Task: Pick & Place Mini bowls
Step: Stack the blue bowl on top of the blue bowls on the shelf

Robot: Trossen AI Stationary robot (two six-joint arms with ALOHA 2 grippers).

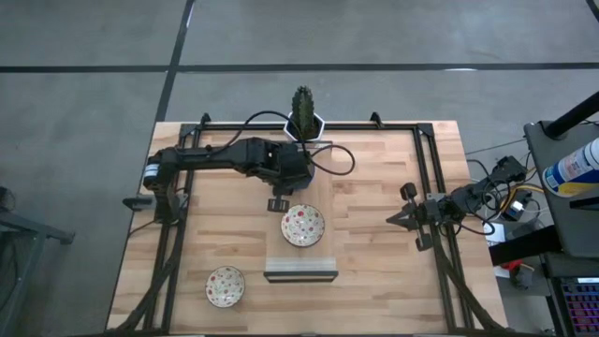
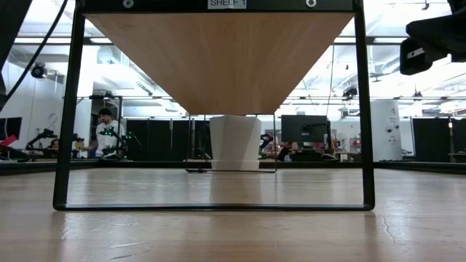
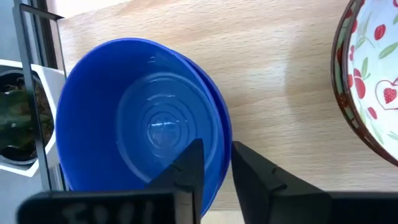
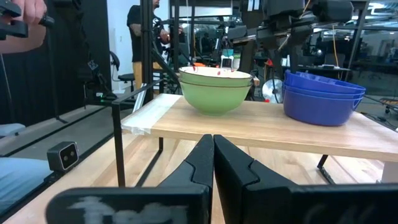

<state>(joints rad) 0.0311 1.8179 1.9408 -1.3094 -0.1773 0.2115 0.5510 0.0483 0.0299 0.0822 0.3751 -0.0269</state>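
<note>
Your left gripper (image 3: 214, 171) is straddling the rim of the blue bowls (image 3: 143, 124), stacked on the shelf (image 1: 299, 271) beside a speckled bowl (image 1: 302, 226), its jaws slightly parted. Your right gripper (image 4: 213, 163) is waiting closed, well apart.

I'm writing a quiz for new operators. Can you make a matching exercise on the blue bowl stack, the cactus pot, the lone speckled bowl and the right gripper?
Things:
1. blue bowl stack
2. cactus pot
3. lone speckled bowl
4. right gripper

Places or states:
A. at the table's far edge
B. on the bare tabletop, left side
C. jaws shut, holding nothing, at the table's right side
D. rim between the left gripper's jaws

Pairs: 1-D, 2-A, 3-B, 4-C
</note>
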